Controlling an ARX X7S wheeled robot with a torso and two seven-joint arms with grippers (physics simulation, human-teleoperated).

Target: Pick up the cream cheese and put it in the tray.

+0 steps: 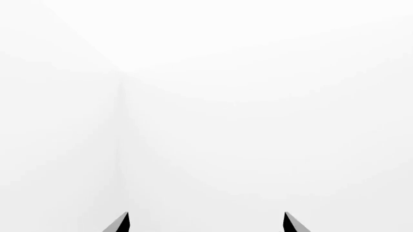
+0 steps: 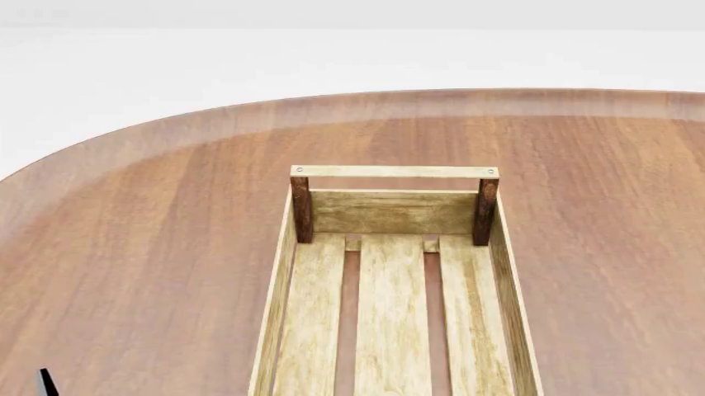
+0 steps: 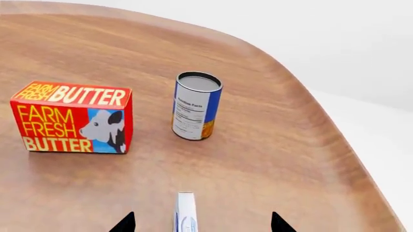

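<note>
Clearly nothing is gripped yet: the right gripper (image 3: 201,223) is seen spread wide, w/ the cream cheese (image 3: 185,212) standing on edge on the table (image 3: 271,159) between the two tips, though contact can't be told. Beyond it are seen the can (image 3: 197,105) and, well apart, the butter box (image 3: 72,117). The left gripper (image 1: 206,223) is likewise held wide over blank white w/ nothing in it; the tray (image 2: 394,305) is shown w/o contents in the head view, so grasp, lift and drop-off are judged still to be done.
</note>
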